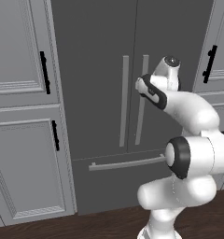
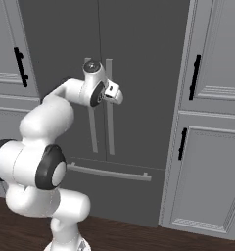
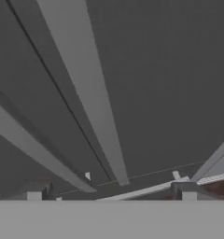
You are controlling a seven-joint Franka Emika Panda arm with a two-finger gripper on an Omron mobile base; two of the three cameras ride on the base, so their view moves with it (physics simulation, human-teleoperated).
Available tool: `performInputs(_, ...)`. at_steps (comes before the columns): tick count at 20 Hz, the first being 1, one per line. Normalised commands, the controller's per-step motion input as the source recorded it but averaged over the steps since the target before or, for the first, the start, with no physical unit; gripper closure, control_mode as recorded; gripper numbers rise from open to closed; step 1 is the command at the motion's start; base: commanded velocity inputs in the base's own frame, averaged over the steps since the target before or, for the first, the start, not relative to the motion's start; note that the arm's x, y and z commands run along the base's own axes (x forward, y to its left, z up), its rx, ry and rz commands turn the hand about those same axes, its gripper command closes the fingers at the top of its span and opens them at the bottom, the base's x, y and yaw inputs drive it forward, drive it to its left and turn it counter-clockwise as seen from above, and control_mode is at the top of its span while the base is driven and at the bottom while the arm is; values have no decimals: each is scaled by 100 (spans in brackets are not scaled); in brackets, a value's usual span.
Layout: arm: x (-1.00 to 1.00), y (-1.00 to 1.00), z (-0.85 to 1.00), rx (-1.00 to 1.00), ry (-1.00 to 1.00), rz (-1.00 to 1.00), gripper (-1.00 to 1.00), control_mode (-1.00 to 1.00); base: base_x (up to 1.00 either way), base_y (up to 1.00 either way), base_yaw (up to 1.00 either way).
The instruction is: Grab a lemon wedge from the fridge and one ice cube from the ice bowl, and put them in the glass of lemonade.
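Note:
The dark grey fridge [image 1: 100, 70] [image 2: 139, 59] [image 3: 170, 70] stands straight ahead with both doors shut. Its two long vertical bar handles [image 1: 124, 100] [image 2: 109, 122] [image 3: 86, 93] run side by side at the middle seam. Below them is the lower drawer's horizontal bar [image 1: 128, 163] [image 2: 109, 172]. My gripper [image 2: 114, 94] [image 3: 109, 192] is raised close in front of the handles, near their upper ends. It is open, its fingertips [image 3: 34, 192] wide apart with nothing between them and touching nothing. The lemon wedge, ice cube, ice bowl and glass of lemonade are out of view.
Light grey panelled cabinets with black handles flank the fridge on the left [image 1: 20, 116] and the right [image 2: 212, 122]. Dark wooden floor [image 1: 109, 224] [image 2: 139, 240] runs along the base. My own arm takes up the space between the base and the fridge.

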Motion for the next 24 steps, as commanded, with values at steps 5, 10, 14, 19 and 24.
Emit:
performInputs(5,60,0,-22,-1,0,0,-100,-100,0,0,0)
performInputs(10,68,0,0,-4,0,0,-100,-100,0,0,0)
performInputs(14,56,0,0,-3,-1,0,-100,-100,0,0,0)
performInputs(19,19,-3,-1,0,-2,0,-100,-100,0,0,0)
performInputs(24,11,0,-25,0,-19,0,-100,-100,0,0,0)
